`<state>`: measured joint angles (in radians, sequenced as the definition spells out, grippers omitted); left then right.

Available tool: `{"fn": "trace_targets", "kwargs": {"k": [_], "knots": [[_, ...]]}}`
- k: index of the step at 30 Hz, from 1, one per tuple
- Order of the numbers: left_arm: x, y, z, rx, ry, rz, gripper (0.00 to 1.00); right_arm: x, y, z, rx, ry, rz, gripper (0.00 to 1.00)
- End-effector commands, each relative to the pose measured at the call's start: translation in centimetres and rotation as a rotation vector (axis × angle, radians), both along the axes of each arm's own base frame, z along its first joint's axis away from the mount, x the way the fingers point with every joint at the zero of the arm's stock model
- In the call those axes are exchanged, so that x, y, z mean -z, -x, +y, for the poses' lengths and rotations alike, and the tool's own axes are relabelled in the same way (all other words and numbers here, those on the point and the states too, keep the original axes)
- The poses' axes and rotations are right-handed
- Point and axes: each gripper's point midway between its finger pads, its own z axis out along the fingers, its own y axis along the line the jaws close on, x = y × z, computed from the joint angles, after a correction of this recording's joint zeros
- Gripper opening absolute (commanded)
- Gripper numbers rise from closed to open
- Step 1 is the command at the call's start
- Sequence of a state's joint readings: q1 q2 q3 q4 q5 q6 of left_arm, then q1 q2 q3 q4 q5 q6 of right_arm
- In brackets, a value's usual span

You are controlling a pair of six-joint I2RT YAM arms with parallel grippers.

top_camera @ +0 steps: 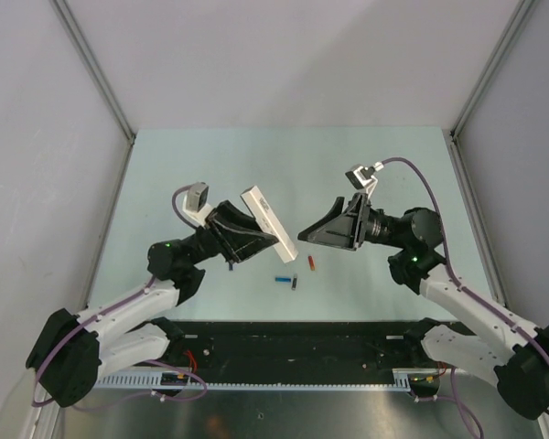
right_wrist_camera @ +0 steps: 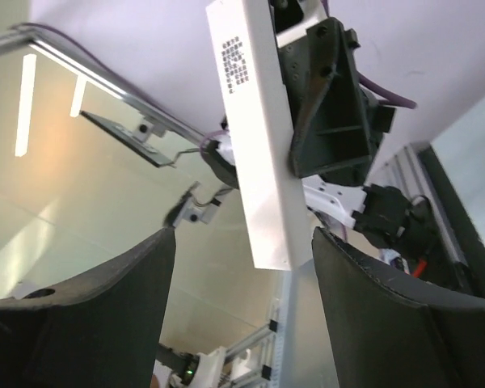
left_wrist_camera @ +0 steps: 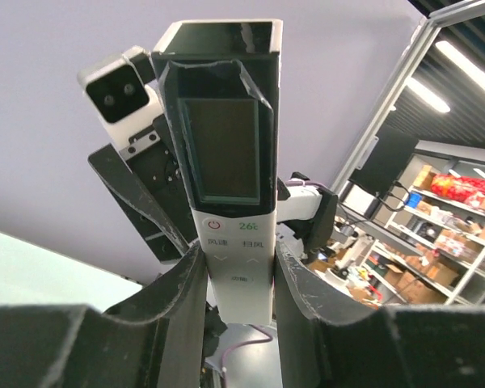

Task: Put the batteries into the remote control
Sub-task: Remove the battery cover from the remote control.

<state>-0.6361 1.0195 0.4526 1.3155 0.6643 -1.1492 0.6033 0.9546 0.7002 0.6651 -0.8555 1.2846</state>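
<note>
My left gripper is shut on the white remote control and holds it tilted above the table. In the left wrist view the remote stands between the fingers, display and buttons facing the camera. My right gripper is open, its tips just off the remote's lower end. In the right wrist view the remote's plain back, with a dark dotted patch, reaches between the spread fingers without touching them. A red battery, a blue one and a black one lie on the table below.
The pale green table is walled by white panels and metal posts at the back corners. A black strip and a cable tray run along the near edge between the arm bases.
</note>
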Motion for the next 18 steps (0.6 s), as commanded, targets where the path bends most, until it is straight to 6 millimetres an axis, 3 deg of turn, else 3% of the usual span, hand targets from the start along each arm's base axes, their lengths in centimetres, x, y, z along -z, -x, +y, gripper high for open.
{"fn": "trace_targets", "kwargs": {"k": [1,9,18], "knots": [[-7.4,3.8,4.4,-0.127,0.304,-0.404,0.0,-3.9,2.1,-1.6,-0.103,-0.215,-0.016,0.74],[-9.9,4.4,5.2,-0.226,0.367,-0.546,0.0,-3.1,0.3,-0.5,-0.032,-0.196,0.07,0.75],[-7.9,4.8,5.3,-0.351,0.357,-0.647,0.0,-0.6,-2.0,0.9,0.082,-0.105,0.192,0.75]]}}
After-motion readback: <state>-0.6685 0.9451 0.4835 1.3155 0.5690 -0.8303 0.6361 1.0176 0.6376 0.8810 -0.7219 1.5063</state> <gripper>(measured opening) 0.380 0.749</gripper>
